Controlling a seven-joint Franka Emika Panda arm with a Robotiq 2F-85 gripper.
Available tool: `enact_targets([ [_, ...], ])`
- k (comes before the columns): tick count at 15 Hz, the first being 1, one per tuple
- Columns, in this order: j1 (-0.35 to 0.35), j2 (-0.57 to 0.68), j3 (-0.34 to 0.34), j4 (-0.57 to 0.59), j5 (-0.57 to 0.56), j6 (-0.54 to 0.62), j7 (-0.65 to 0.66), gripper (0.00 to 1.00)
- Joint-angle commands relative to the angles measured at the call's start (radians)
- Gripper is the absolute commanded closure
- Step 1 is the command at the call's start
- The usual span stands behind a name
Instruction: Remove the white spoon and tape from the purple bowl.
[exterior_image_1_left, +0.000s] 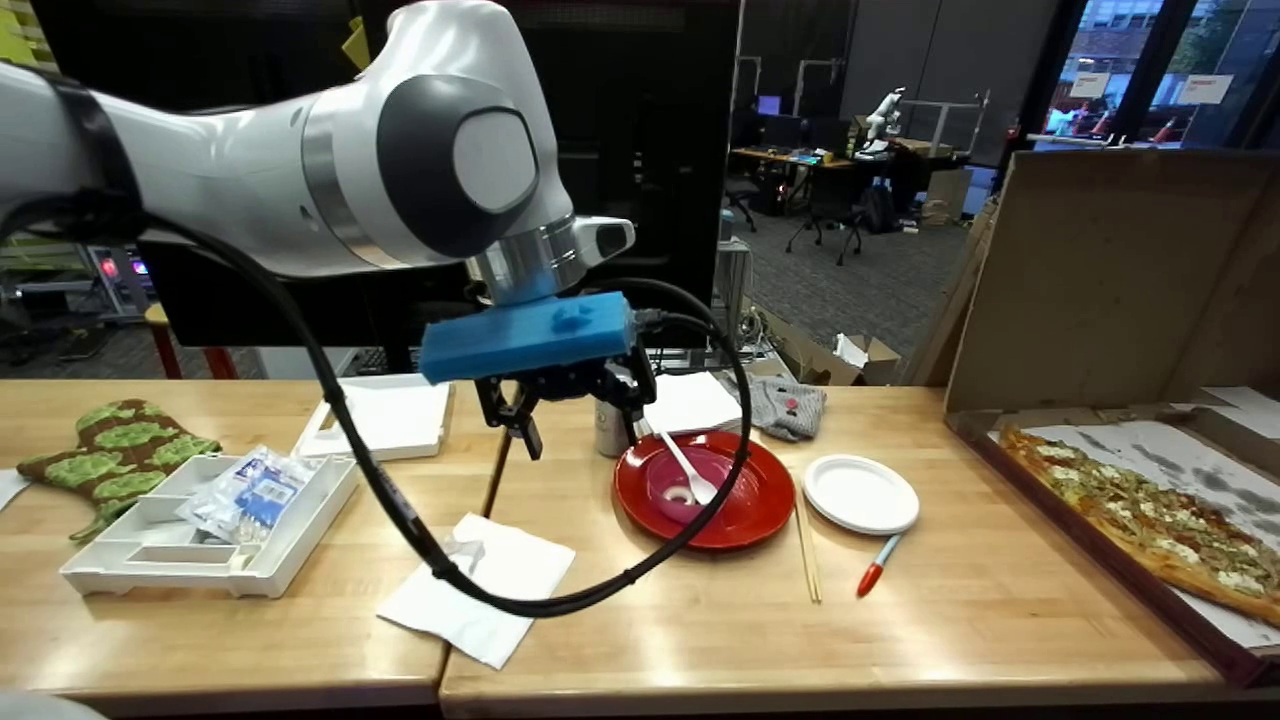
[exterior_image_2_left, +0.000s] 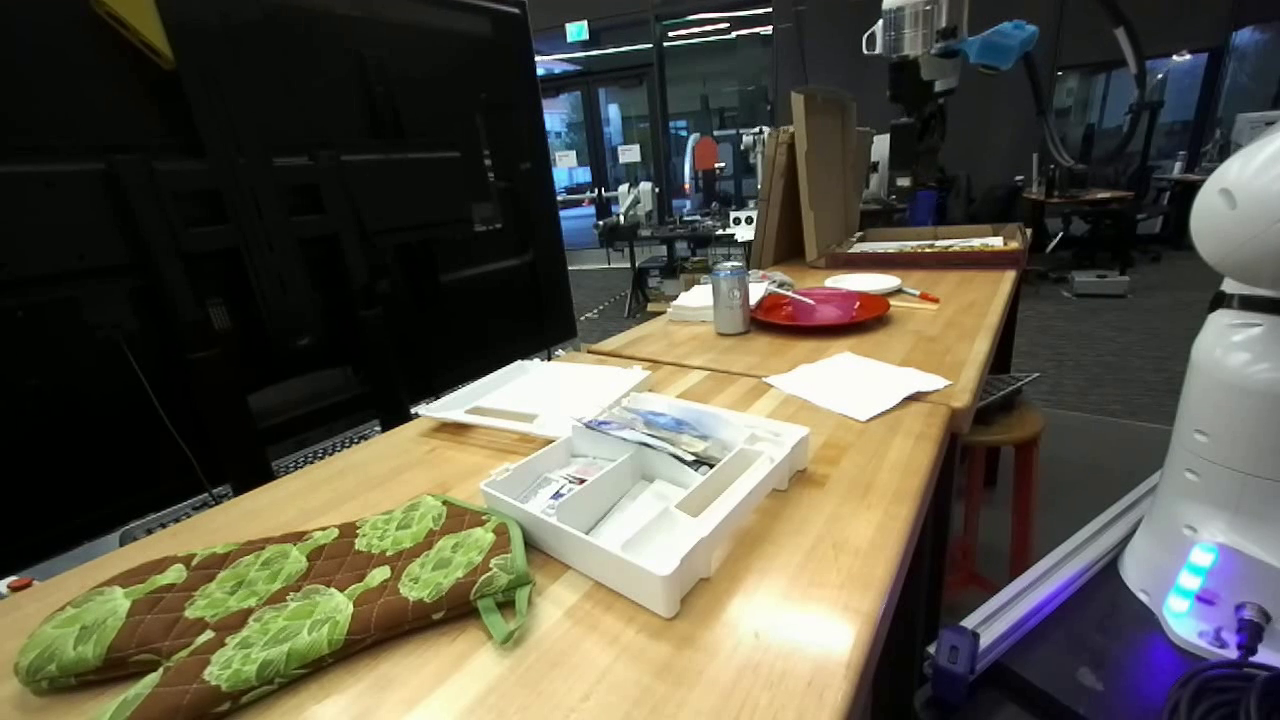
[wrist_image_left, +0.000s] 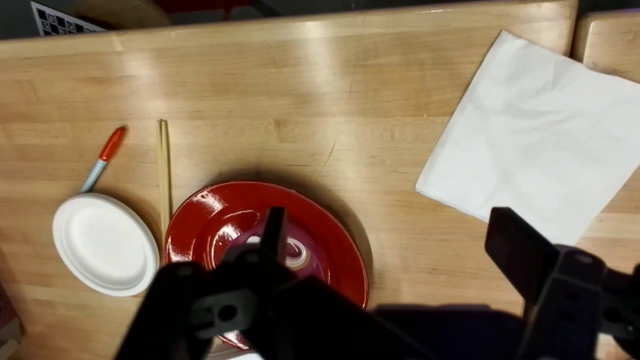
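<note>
Wooden counter (exterior_image_2_left: 790, 560): a brown-and-green oven mitt (exterior_image_2_left: 290, 600) near left, a white tray (exterior_image_2_left: 600, 562) of packets (exterior_image_2_left: 660, 438) beyond; farther, a silver can (exterior_image_2_left: 731, 300) beside a red plate (exterior_image_2_left: 780, 313), a white spoon (exterior_image_2_left: 792, 294) in its purple bowl (exterior_image_2_left: 832, 303).

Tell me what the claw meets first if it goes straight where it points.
Probably the table between the red plate and the napkin; one finger may catch the plate's edge first, as depth is unclear.
</note>
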Motion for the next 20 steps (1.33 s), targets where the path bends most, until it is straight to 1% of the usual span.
enact_targets([
  [1,0.006,0.000,-0.005,0.003,-0.003,-0.004,0.003,0.00],
  [2,0.006,0.000,-0.005,0.003,-0.003,-0.004,0.003,0.00],
  [3,0.000,0.002,0.002,-0.005,-0.027,0.014,0.004,0.00],
  [4,0.007,-0.007,-0.004,-0.017,-0.043,0.035,-0.027,0.00],
  [6,0.018,-0.039,-0.015,-0.051,-0.087,0.125,-0.079,0.00],
  [7,0.013,-0.046,-0.009,-0.060,-0.117,0.165,-0.089,0.00],
  [10,0.028,-0.040,-0.023,-0.068,-0.173,0.247,-0.186,0.00],
  [12,0.054,-0.026,-0.046,-0.069,-0.174,0.309,-0.264,0.00],
  [14,0.097,-0.004,-0.088,-0.067,-0.142,0.365,-0.358,0.00],
  [16,0.147,0.011,-0.136,-0.067,-0.086,0.409,-0.458,0.00],
  [18,0.208,0.040,-0.196,-0.047,0.019,0.427,-0.559,0.00],
  [20,0.269,0.067,-0.252,-0.024,0.144,0.416,-0.672,0.00],
])
